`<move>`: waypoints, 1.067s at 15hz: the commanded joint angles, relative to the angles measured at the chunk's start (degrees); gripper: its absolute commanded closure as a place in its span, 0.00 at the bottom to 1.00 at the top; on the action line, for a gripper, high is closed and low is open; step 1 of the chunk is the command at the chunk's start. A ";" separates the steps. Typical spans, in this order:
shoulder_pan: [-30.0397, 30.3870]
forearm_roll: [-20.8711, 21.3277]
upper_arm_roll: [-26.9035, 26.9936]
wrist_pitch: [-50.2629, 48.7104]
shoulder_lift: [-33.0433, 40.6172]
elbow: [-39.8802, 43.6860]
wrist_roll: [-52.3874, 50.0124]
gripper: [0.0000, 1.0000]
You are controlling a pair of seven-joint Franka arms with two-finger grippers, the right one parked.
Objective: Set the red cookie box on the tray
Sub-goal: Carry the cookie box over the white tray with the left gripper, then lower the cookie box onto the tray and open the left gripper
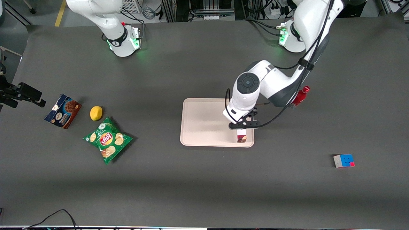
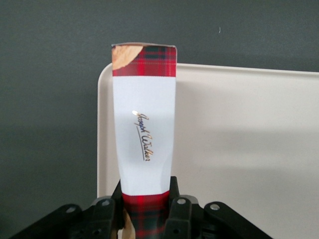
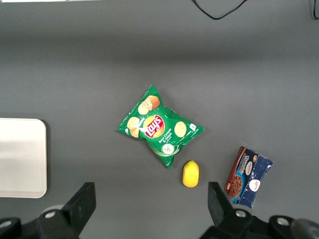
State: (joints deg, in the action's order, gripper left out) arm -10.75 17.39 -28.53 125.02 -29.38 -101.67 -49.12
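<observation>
The red cookie box is a long slim carton with a red plaid face and a white label. My left gripper is shut on it, the black fingers pressing its two sides. In the front view only the box's end shows below the gripper, over the corner of the pale pink tray nearest the front camera and the working arm's end. I cannot tell whether the box touches the tray. The tray's rim also shows in the right wrist view.
A small red bottle stands beside the tray, partly hidden by the arm. A puzzle cube lies nearer the front camera. Toward the parked arm's end lie a green chip bag, a lemon and a blue-brown cookie box.
</observation>
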 commanded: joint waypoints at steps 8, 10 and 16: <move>0.47 5.02 1.28 6.28 -4.19 0.16 -1.51 1.00; 0.47 5.02 1.28 6.73 -4.28 0.07 -1.51 1.00; 0.47 6.34 1.37 6.55 -5.07 -0.11 -1.33 1.00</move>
State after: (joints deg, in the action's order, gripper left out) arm -10.22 22.00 -27.14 131.19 -34.22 -101.67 -49.23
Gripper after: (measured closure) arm 0.648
